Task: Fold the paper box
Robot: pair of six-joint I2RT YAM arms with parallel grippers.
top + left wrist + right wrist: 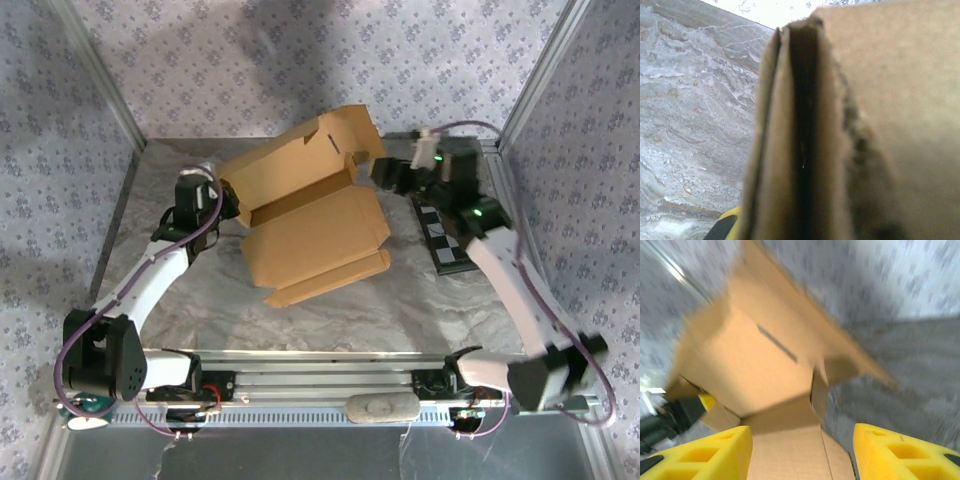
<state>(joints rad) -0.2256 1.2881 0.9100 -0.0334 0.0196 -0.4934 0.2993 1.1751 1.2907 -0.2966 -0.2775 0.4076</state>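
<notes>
- At centre left of the top view, the left gripper (225,203) was clamped on the left edge of the box (312,232).
- In the left wrist view, the box's (875,125) folded edge stood very close and blurred. A yellow fingertip (728,224) showed at the bottom edge, with grey table (690,110) at the left.
- In the middle of the top view, the tan box sat on the crinkled grey table (300,315). Its shallow base lay flat, and its lid panel rose behind, tilted toward the upper right.
- Just right of the lid's edge, upper right of centre, was the right gripper (383,172). Whether it touched the cardboard could not be told.
- In the blurred right wrist view, the right gripper (802,440) had its yellow fingers (715,455) well apart and held nothing. The box (755,360) lay ahead of them, and the left gripper (692,407) gripped the box's corner at the left edge.
- At the right of the top view, a checkerboard (447,245) lay on the table, partly under the right arm.
</notes>
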